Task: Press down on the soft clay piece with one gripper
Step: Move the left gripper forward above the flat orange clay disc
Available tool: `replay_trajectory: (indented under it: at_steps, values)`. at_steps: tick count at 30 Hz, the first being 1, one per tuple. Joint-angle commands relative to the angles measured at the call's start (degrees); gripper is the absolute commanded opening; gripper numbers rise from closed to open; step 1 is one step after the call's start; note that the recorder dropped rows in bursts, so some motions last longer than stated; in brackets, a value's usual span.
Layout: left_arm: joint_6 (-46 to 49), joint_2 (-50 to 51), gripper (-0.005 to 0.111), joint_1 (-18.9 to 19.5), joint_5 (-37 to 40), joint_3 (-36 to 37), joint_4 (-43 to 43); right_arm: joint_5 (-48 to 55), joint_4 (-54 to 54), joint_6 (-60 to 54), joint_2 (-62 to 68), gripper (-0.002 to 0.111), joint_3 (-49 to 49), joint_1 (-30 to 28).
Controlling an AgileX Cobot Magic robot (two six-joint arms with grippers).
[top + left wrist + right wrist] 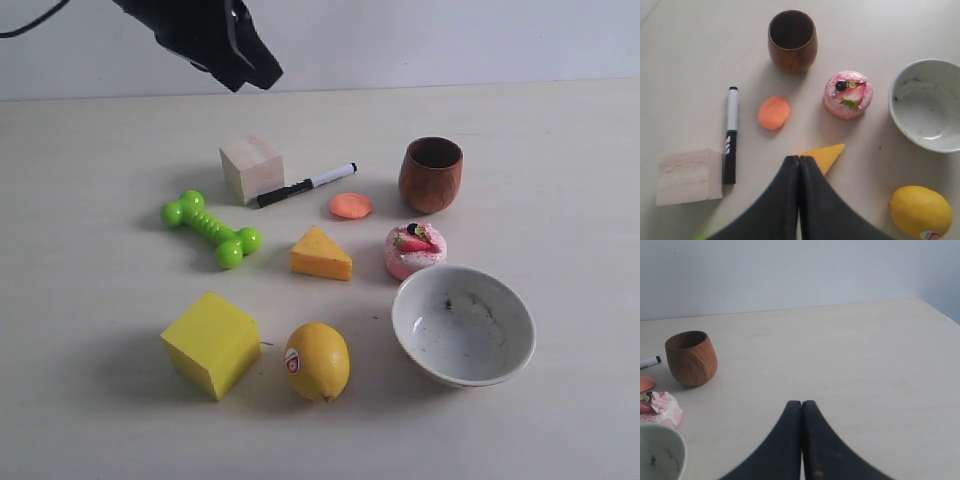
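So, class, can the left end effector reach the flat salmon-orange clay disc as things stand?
Probably yes: nothing covers the clay disc; the black-and-white marker and brown wooden cup stand clear of it, and the left end effector hangs above the table.

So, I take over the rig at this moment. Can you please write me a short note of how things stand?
Left gripper: shut, empty, in the air over the table, pointing toward the cheese wedge.
Right gripper: shut, empty, facing bare table, with the wooden cup off to one side.
Soft clay piece: flat on the table between the marker and the wooden cup. No gripper touches it.
Done: no press shows yet.
Left: bring one gripper over the clay and press down.
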Motion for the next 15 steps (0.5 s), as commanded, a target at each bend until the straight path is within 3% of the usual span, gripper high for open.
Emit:
replay_trajectory:
  at_steps: [1, 7, 15]
  values:
    - [0.26, 3.99, 0.000, -0.27, 0.42, -3.02, -0.93, -0.42, 0.15, 0.00, -0.38, 0.000, 0.33, -0.26]
    - [-4.02, 9.78, 0.000, -0.27, 5.97, -10.05, -1.44, -0.42, 0.15, 0.00, -0.38, 0.000, 0.33, -0.26]
    - [-4.45, 10.19, 0.000, -0.27, 6.51, -10.53, -5.54, -0.42, 0.15, 0.00, -0.38, 0.000, 0.33, -0.26]
